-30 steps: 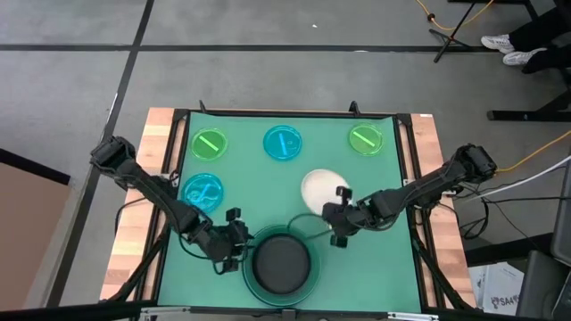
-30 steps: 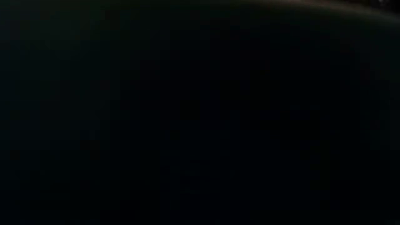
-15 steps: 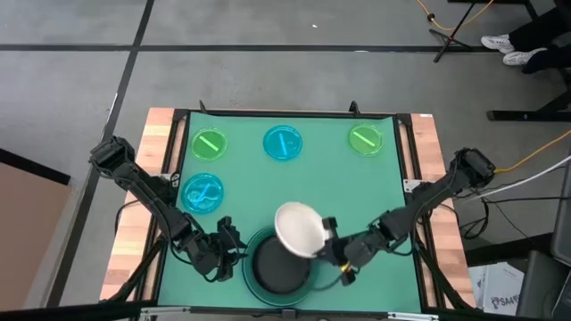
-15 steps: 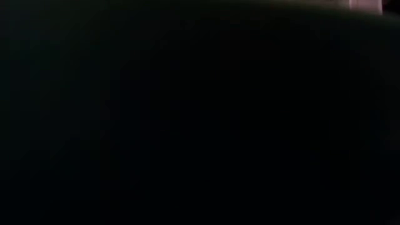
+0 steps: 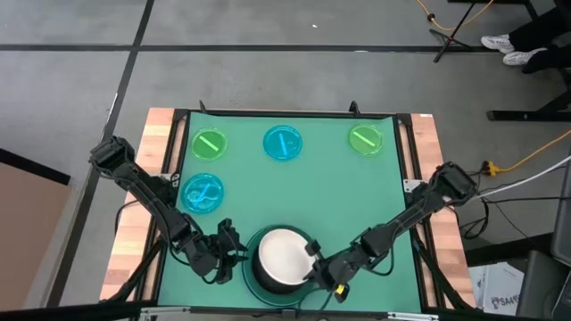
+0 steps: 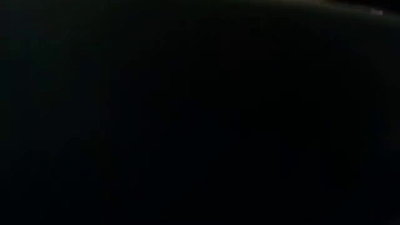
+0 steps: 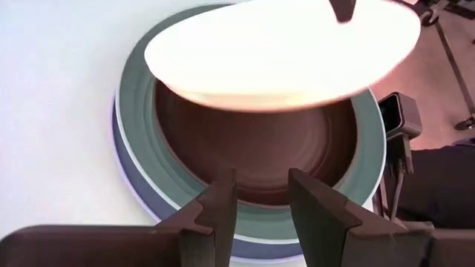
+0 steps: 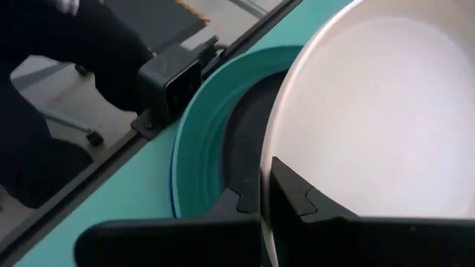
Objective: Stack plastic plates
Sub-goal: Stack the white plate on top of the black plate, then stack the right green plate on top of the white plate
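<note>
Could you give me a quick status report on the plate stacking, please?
Right gripper shut on white plate, over the black plate in the stack. Left gripper open beside the stack. Four small plates unstacked. Nothing in the way.

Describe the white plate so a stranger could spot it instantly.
Start at the green mat and go to its near edge, midway between the two arms, where the stack of large plates sits. The white plate is over that stack, its rim gripped by the right pincer. It is the only white plate; the small plates are translucent green or cyan.
</note>
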`<state>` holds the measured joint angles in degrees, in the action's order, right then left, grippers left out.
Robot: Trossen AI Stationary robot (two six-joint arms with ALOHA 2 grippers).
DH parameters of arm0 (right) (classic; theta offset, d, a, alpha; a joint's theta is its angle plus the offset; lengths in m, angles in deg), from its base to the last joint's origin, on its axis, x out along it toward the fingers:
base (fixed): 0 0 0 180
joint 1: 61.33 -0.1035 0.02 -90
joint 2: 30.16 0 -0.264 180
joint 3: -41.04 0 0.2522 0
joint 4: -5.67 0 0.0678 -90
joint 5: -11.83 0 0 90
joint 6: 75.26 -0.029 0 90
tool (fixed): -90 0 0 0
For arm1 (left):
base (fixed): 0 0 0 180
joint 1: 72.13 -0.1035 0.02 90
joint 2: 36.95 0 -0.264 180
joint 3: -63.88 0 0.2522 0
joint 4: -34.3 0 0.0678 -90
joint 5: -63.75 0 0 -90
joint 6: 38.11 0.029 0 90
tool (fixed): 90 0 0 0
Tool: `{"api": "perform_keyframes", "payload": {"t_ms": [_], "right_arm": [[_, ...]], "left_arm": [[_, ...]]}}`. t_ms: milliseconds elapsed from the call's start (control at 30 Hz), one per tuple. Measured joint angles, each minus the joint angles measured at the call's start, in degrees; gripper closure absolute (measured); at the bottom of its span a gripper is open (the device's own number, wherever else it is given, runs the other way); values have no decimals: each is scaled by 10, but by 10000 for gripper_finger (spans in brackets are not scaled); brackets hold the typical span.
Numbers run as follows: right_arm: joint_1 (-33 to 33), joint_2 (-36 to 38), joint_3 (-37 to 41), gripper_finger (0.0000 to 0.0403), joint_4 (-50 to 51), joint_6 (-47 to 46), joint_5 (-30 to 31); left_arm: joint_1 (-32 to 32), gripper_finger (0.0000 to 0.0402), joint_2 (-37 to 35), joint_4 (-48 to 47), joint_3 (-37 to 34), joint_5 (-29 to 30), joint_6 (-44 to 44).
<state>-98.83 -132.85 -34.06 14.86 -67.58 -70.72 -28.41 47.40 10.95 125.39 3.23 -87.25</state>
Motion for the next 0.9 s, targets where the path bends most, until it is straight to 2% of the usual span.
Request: {"api": "perform_keyframes", "payload": {"t_ms": [233,633,733,900], "right_arm": [[0,-29,-16,402,-1,3,-11],[9,-31,-16,399,4,0,-6],[9,-31,-16,374,13,-2,-5],[9,-31,-16,306,13,-3,-5]], "left_arm": [[-1,287,0,0,0,3,0],[-1,287,0,0,0,12,2],[-1,287,0,0,0,12,2],[-1,287,0,0,0,12,2]]}}
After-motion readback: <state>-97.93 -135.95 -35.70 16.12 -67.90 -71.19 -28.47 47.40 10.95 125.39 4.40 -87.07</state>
